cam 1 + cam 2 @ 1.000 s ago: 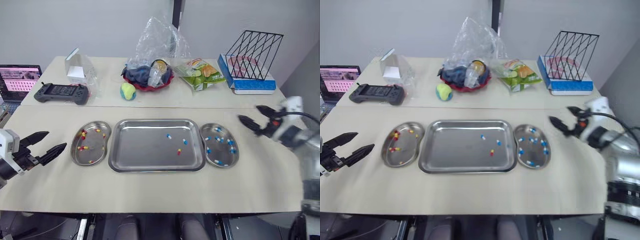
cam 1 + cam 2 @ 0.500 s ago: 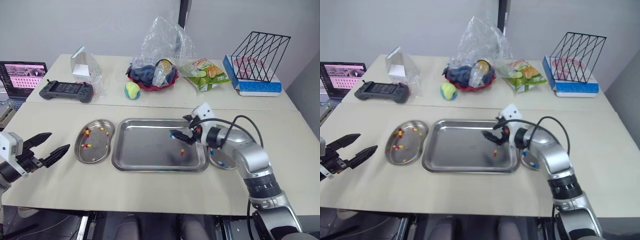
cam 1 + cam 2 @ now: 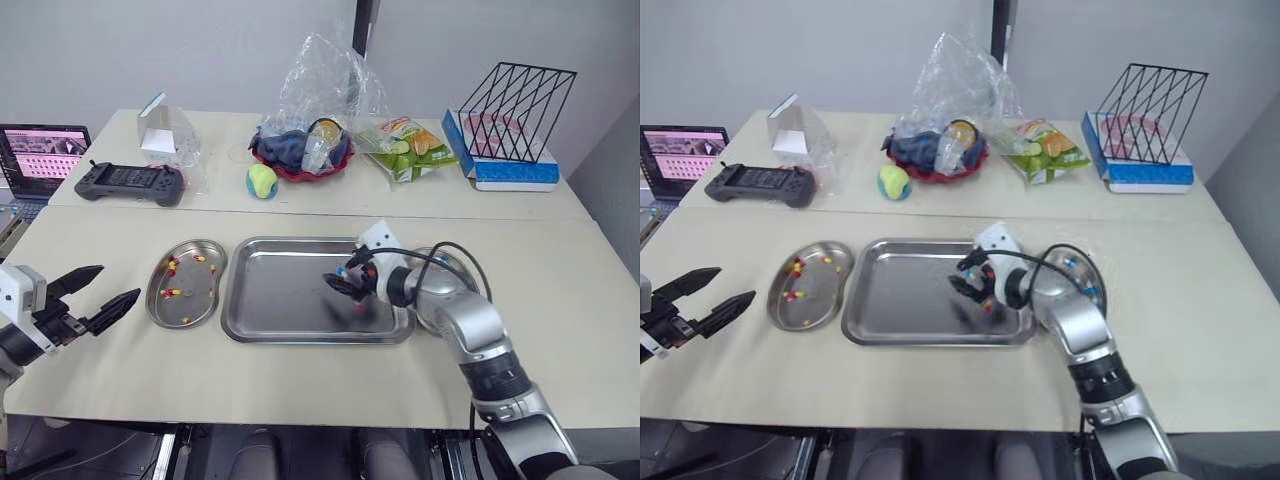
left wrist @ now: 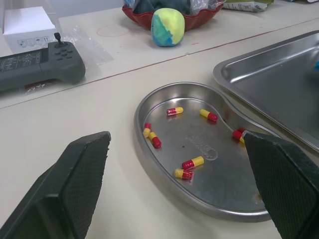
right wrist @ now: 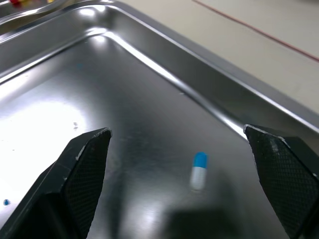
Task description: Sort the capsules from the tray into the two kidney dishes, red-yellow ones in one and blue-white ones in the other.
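Observation:
A steel tray [image 3: 280, 305] lies mid-table between two kidney dishes. The left dish [image 3: 186, 296] holds several red-yellow capsules [image 4: 193, 162]. My right arm partly covers the right dish [image 3: 446, 262]. My right gripper [image 3: 340, 284] hangs low over the tray's right half, open. In the right wrist view a blue-white capsule [image 5: 198, 171] lies on the tray floor between the two fingers [image 5: 75, 184], untouched. My left gripper [image 3: 97, 298] hovers open over the table, left of the left dish, with nothing in it.
Along the back of the table stand a laptop [image 3: 40, 155], a game controller [image 3: 130, 183], a white box [image 3: 160, 125], a ball [image 3: 262, 181], a red bowl under a plastic bag [image 3: 305, 150], a snack bag [image 3: 410, 145] and a wire rack [image 3: 515, 105].
My right arm has swung in from the table's right side to the tray and come down over its right half. The left gripper has held still. The camera has shifted a little.

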You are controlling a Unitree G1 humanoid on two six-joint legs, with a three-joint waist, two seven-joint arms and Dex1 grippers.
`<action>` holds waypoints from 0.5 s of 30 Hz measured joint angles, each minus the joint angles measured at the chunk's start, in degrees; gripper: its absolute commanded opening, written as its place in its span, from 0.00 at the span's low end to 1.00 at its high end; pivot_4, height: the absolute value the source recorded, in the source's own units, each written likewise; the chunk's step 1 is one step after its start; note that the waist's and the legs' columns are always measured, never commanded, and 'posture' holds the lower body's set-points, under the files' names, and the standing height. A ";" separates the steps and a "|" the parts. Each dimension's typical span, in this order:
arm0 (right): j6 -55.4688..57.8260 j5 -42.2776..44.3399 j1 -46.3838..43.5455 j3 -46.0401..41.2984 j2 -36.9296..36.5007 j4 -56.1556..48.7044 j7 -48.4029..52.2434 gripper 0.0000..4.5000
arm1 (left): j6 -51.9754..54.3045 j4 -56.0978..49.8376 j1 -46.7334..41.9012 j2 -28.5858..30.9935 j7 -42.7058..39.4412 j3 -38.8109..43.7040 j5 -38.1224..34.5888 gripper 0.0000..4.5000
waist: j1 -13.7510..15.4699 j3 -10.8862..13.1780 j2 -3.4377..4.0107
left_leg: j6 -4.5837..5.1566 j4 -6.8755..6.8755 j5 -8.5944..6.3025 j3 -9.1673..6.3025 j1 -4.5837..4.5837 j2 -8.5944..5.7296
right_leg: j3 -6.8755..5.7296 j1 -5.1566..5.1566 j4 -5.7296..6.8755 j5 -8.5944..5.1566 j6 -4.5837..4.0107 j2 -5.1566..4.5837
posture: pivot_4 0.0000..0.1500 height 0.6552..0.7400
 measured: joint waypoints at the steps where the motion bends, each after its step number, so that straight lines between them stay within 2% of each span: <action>1: 0.17 -0.38 -0.01 0.01 -0.01 0.55 -0.31 0.99 | -0.01 0.02 0.02 0.00 0.00 0.01 0.00 1.00 | 0.07 0.00 0.00 | 0.00 0.00 0.00 0.00 0.00 0.00 | 0.00 0.01 -0.01 0.00 0.00 0.00 | 1.00 0.72; 3: 0.50 -1.06 -0.03 0.02 -0.06 1.65 -0.70 0.99 | -0.01 0.04 0.07 0.00 0.00 0.01 0.00 1.00 | 0.13 0.00 -0.01 | 0.00 0.01 0.00 0.00 -0.01 0.00 | -0.01 0.01 0.00 0.00 0.00 -0.01 | 1.00 0.72; 4: 0.91 -1.27 -0.04 0.01 -0.04 2.11 -0.81 0.88 | -0.01 0.04 0.06 0.00 0.01 0.01 -0.01 1.00 | 0.10 0.00 -0.01 | 0.00 0.00 0.00 0.00 0.00 0.00 | -0.01 0.00 0.00 0.00 0.00 0.00 | 1.00 0.72; 15: 3.04 -2.43 -1.52 0.08 0.44 4.15 -0.93 0.05 | 1.34 -0.34 -0.99 0.00 0.81 0.27 -0.83 1.00 | -0.14 -0.01 -0.01 | 0.00 -0.03 0.00 -0.01 0.01 0.01 | -0.01 0.00 0.00 -0.01 -0.01 0.01 | 1.00 0.72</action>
